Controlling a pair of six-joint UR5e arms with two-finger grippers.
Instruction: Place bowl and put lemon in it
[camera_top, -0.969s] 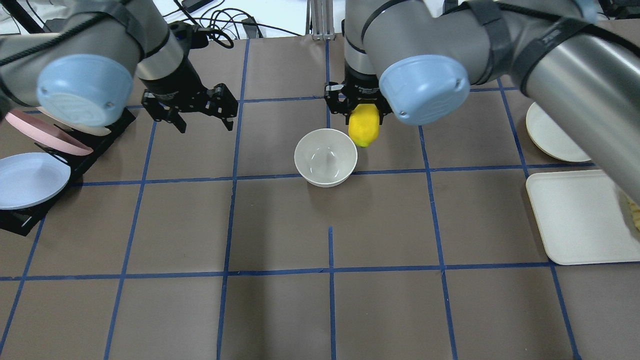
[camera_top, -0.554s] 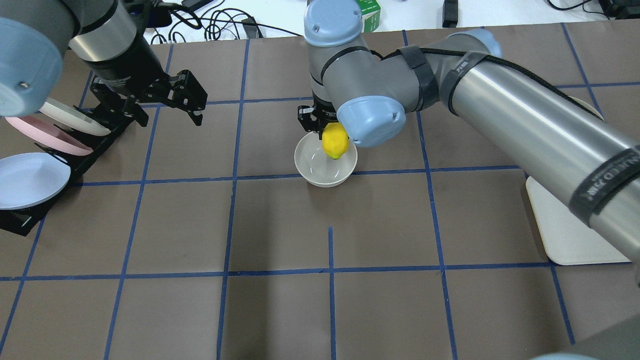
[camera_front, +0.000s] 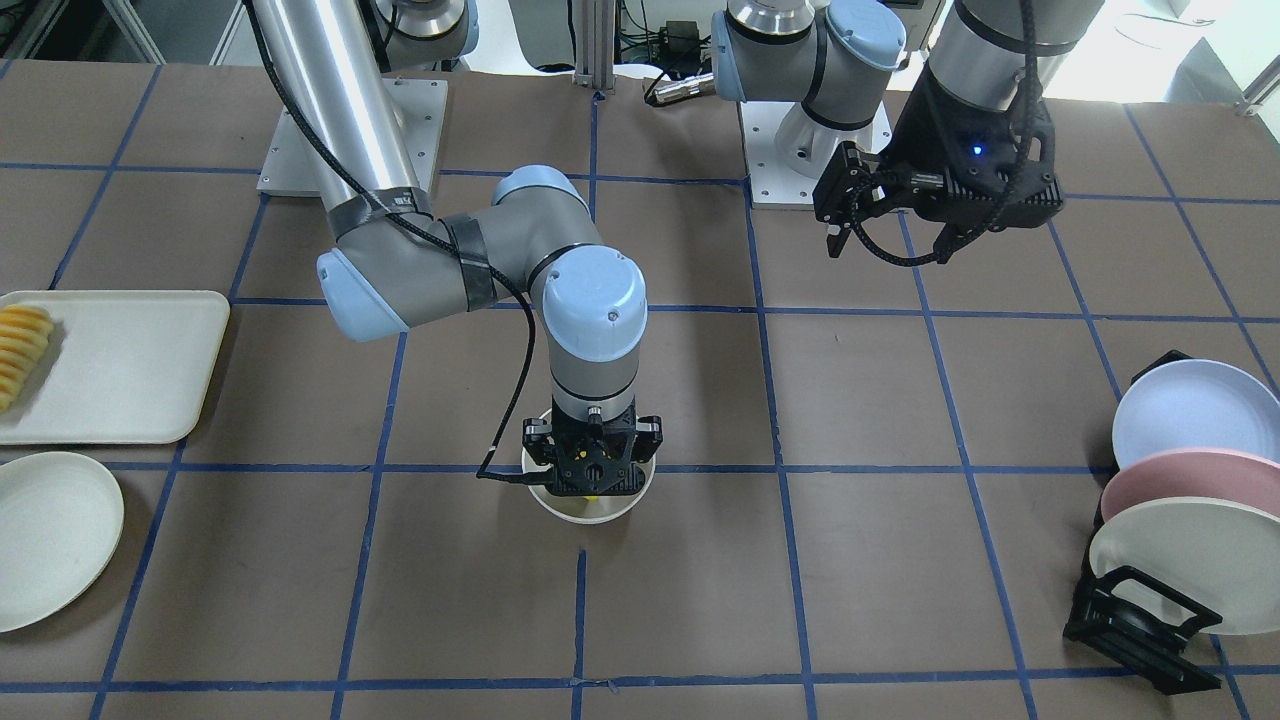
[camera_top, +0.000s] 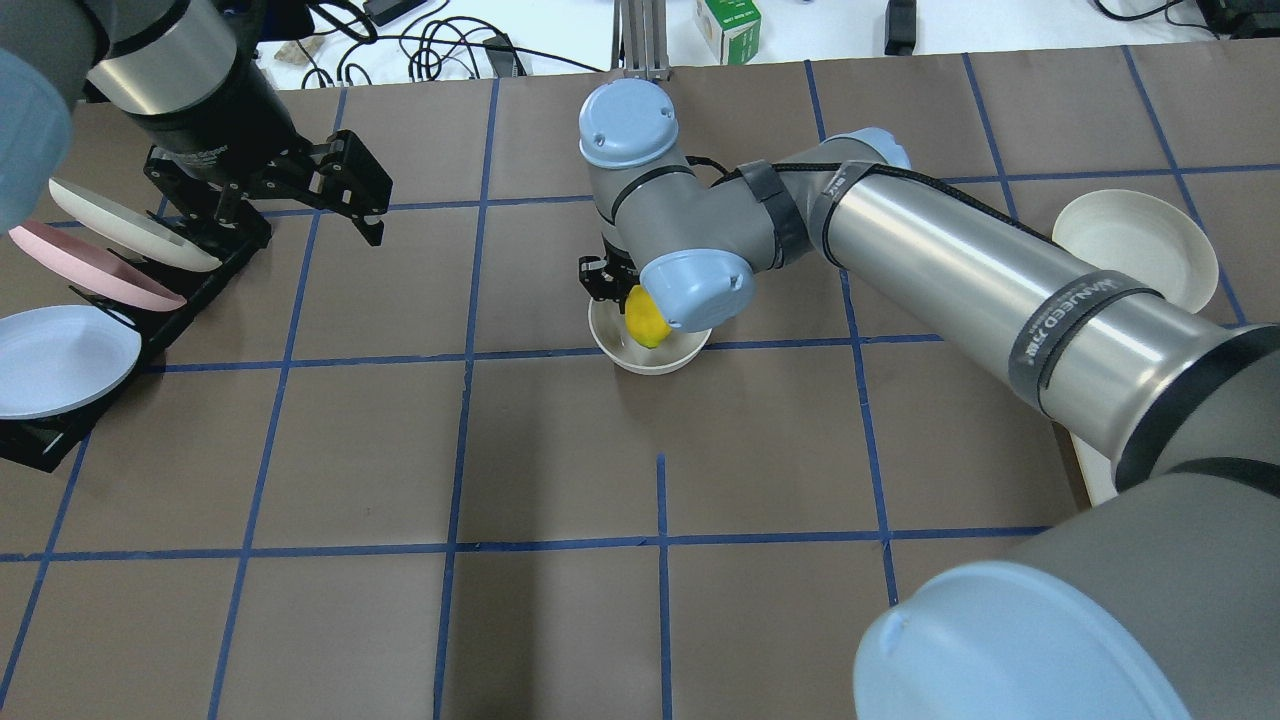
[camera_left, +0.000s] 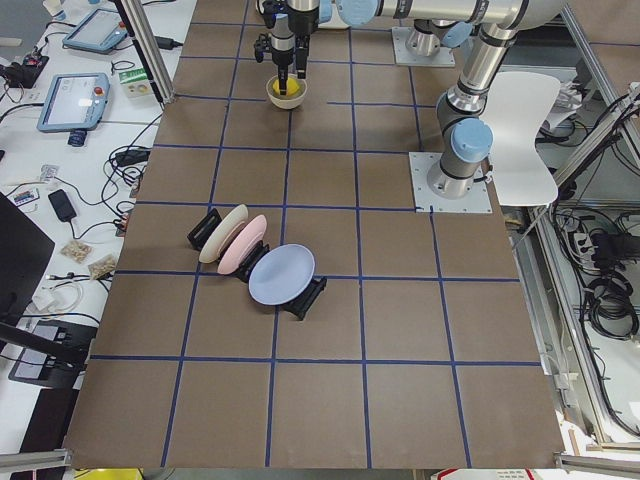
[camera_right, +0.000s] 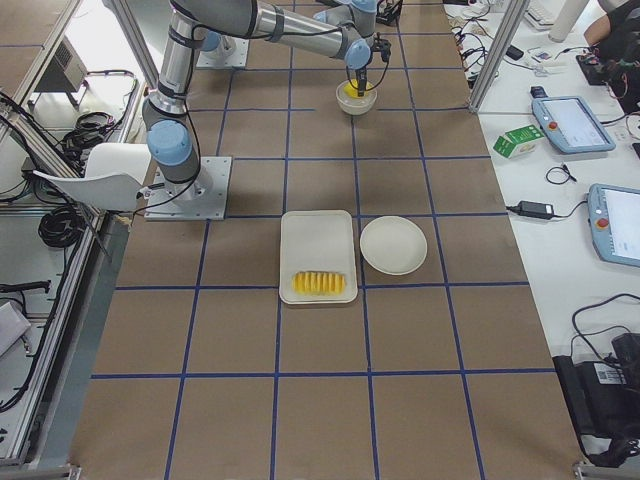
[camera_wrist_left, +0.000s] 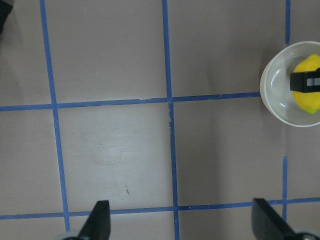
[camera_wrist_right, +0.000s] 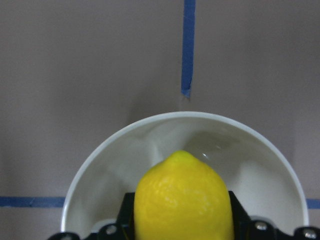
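The off-white bowl (camera_top: 652, 359) stands near the middle of the table and also shows in the front view (camera_front: 590, 512). My right gripper (camera_front: 592, 482) is lowered into the bowl and shut on the yellow lemon (camera_top: 645, 320). In the right wrist view the lemon (camera_wrist_right: 182, 200) sits between the fingers, just above the glossy inside, within the bowl's rim (camera_wrist_right: 100, 162). My left gripper (camera_top: 310, 225) is open and empty, well to the left of the bowl, near the plate rack. The left wrist view shows the bowl (camera_wrist_left: 277, 102) and lemon (camera_wrist_left: 306, 100) at its right edge.
A black rack (camera_top: 190, 285) with a blue, a pink and an off-white plate stands at the left. An off-white tray (camera_front: 120, 365) with a ridged yellow-brown bread roll (camera_front: 20, 350) and a shallow off-white plate (camera_front: 50, 535) lie on the robot's right side.
My right gripper has carried the lemon from beside the bowl's far right rim over it and down into it. My left gripper has drawn away to the left, toward the rack.
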